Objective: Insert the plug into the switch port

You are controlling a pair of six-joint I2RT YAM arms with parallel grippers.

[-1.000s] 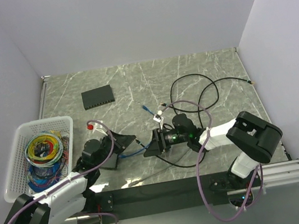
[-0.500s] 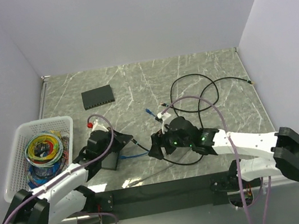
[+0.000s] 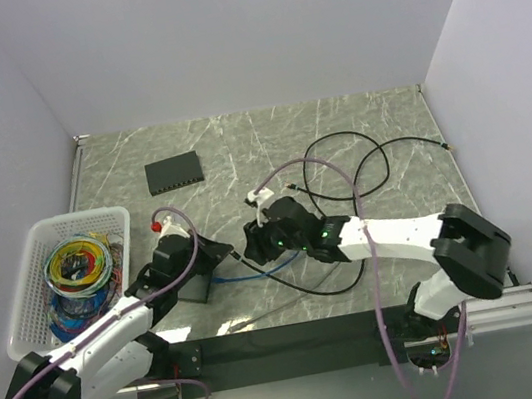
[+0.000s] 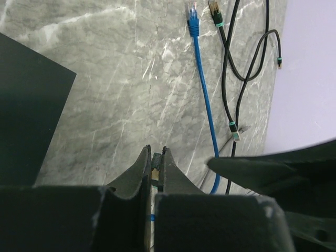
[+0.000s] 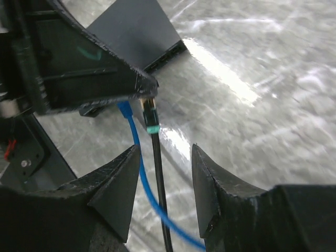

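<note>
**Plug pinched in the left pincer, well apart from the switch**

The plug is a small connector with a green band on the end of a black cable. It sits at the very tip of the left pincer, whose jaws are closed tight on it. In the top view the plug is held just left of centre, over the marble tabletop. It is well apart from the switch, which lies flat in the upper left part of the marble.

The right pincer faces the plug from the right of the top view, its jaws partly spread. Its two fingers stand on either side of the black cable just below the plug, with a gap on both sides and no visible touch.

A blue cable runs down through the same gap. In the left wrist view it stretches across the marble to its own blue connector near the top edge. More black cable lies in loops in the upper right of the top view.

A white basket holding coloured wires stands at the left edge of the tabletop.
</note>
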